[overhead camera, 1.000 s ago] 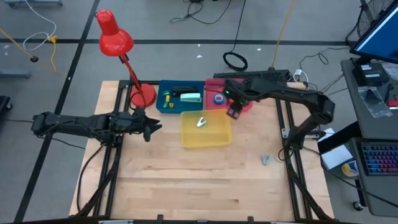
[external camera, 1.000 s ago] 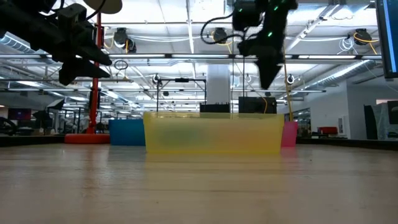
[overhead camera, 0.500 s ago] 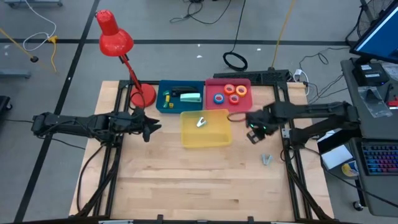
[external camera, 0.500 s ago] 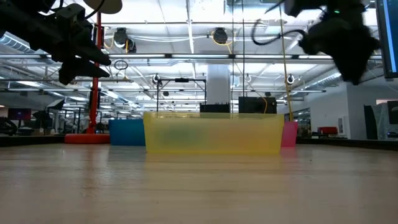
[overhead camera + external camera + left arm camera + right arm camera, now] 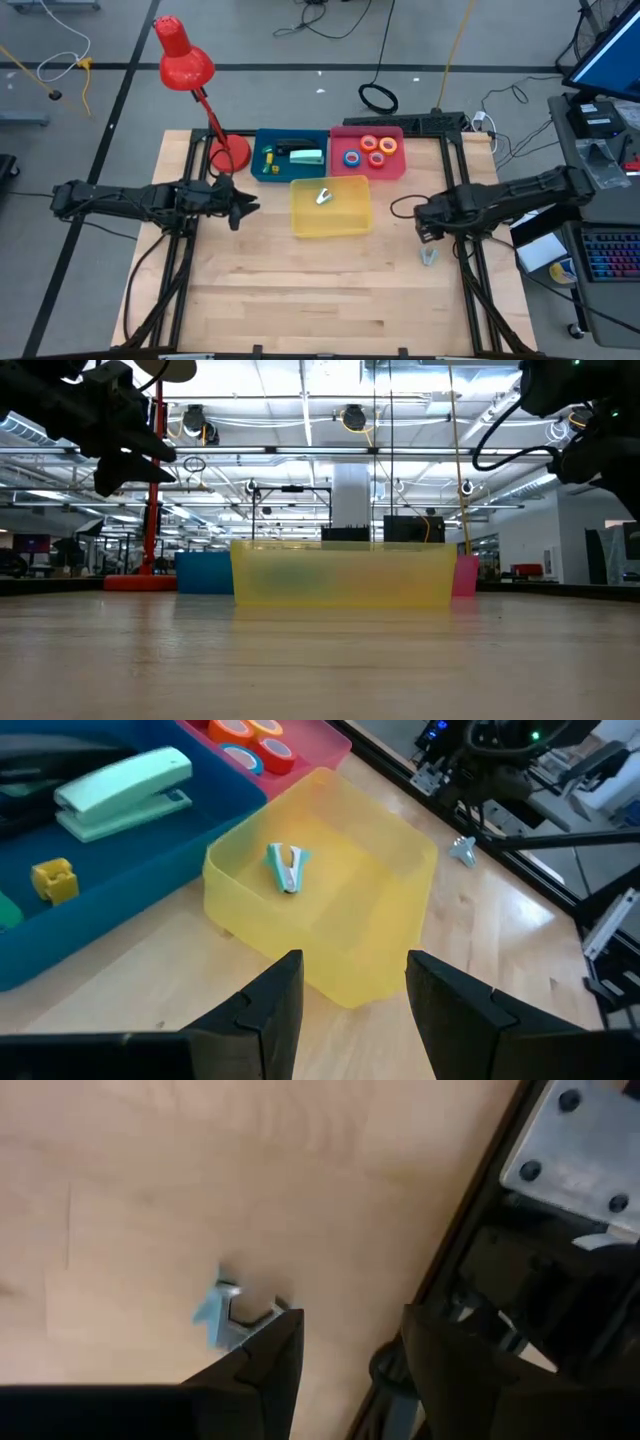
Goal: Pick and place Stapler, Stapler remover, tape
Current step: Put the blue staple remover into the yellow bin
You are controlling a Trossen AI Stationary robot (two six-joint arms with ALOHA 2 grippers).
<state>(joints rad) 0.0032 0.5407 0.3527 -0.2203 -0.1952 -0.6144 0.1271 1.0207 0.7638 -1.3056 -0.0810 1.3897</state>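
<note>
A pale blue stapler remover (image 5: 430, 257) lies flat on the wood near the table's right edge, also seen in the right wrist view (image 5: 230, 1316). My right gripper (image 5: 426, 224) hovers open just on its far side, touching nothing (image 5: 345, 1350). A second stapler remover (image 5: 287, 868) lies in the yellow bin (image 5: 331, 224). The mint stapler (image 5: 305, 156) lies in the blue bin (image 5: 262, 142). Red, orange and blue tape rolls (image 5: 368, 149) lie in the pink bin (image 5: 392, 170). My left gripper (image 5: 243, 207) waits open left of the yellow bin (image 5: 355, 985).
A red desk lamp (image 5: 186, 62) stands with its base (image 5: 230, 155) at the table's far left corner, beside the blue bin. A small yellow object (image 5: 268, 166) lies in the blue bin. Bare wood (image 5: 300, 290) fills the table's near half. The black frame rail (image 5: 462, 250) runs close beside the stapler remover.
My right gripper has swung from above the pink bin toward the table's near right, ending beside the stapler remover lying on the wood. The left arm has kept still, and no object has moved.
</note>
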